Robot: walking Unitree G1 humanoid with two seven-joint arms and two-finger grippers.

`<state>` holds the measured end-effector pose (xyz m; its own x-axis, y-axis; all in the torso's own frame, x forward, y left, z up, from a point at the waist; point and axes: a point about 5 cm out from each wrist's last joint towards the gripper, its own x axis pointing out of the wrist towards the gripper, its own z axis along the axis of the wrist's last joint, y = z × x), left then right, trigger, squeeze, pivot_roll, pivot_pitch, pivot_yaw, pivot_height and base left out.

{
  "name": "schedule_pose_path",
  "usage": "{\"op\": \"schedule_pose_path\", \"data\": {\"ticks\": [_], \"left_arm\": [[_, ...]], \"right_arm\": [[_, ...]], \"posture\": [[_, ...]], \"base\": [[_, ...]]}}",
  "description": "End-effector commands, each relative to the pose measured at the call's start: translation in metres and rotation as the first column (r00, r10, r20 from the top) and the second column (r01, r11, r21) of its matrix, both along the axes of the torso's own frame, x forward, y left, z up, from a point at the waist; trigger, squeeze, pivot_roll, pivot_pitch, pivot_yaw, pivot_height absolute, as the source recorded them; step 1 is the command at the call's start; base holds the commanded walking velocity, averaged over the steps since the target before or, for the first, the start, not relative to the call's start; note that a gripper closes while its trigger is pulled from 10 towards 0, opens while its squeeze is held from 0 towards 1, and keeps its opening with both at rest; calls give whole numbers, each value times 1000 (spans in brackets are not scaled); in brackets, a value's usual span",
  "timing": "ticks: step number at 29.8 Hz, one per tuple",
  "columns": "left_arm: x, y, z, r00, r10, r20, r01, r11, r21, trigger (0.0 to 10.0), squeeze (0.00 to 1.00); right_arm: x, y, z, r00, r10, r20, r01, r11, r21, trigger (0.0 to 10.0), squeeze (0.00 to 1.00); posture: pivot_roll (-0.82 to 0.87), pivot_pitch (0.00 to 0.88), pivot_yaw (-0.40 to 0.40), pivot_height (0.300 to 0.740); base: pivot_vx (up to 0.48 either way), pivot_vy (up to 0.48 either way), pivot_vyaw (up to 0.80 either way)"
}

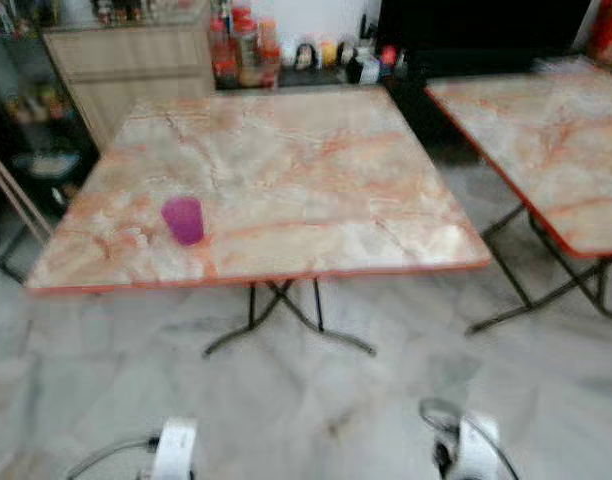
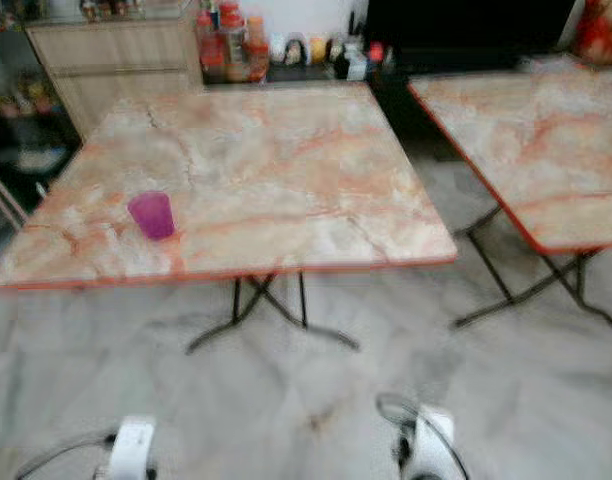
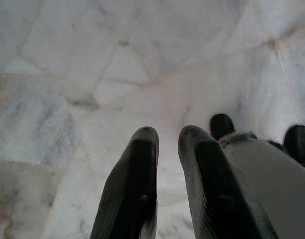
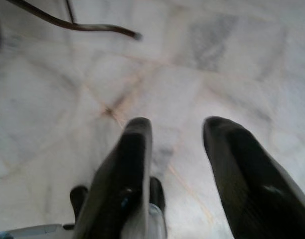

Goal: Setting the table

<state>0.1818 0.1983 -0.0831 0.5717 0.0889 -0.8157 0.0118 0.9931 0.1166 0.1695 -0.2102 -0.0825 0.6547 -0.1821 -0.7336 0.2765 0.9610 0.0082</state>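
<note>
- Cup (image 1: 183,220): a purple cup stands upright on the table (image 1: 316,180), near the table's front edge and toward its left corner. It is the one thing on the marble-patterned top.
- Key relation: the cup lies ahead of the robot and to its left, up at table height, while both grippers hang low over the floor (image 1: 316,400). Neither is near it. Judging by the side it stands on, the left arm is the nearer one and would have the shorter reach.
- Axis: the cup's long axis is vertical, so a grasp from the side would suit it better than one from above. That is a judgement only.
- Left gripper (image 3: 167,144): it points down at the pale floor tiles. Its two black fingers stand a narrow gap apart and hold nothing.
- Right gripper (image 4: 175,132): it also points down at the floor, its fingers spread wider, with nothing between them.
- Arm pose: both arms hang idle at the robot's sides, their white wrist housings showing at the bottom of the head views.
- Surroundings: a second table (image 1: 546,140) stands to the right, well apart from the cup. Bottles and jars (image 1: 244,45) crowd a shelf beyond the first table.
- Stage: the robot stands back from the table, so stepping closer probably comes before any reach.
</note>
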Motion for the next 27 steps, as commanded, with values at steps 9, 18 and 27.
{"op": "schedule_pose_path", "data": {"ticks": [9,18,27], "left_arm": [[-3,5,0,1000,4,-4,-4,1000,20,10000,0],[0,7,1,1000,6,8,-7,1000,29,10000,0],[2,9,3,1000,-4,14,3,999,41,10000,0]], "right_arm": [[7,6,2,1000,13,28,-14,1000,23,10000,0],[8,6,3,999,17,28,-17,1000,25,10000,0],[9,9,3,999,15,31,-16,999,30,10000,0]], "posture": [[-26,0,27,740],[-23,0,29,740],[-18,0,32,740]], "base": [[0,0,0],[0,0,0],[218,0,0]]}}
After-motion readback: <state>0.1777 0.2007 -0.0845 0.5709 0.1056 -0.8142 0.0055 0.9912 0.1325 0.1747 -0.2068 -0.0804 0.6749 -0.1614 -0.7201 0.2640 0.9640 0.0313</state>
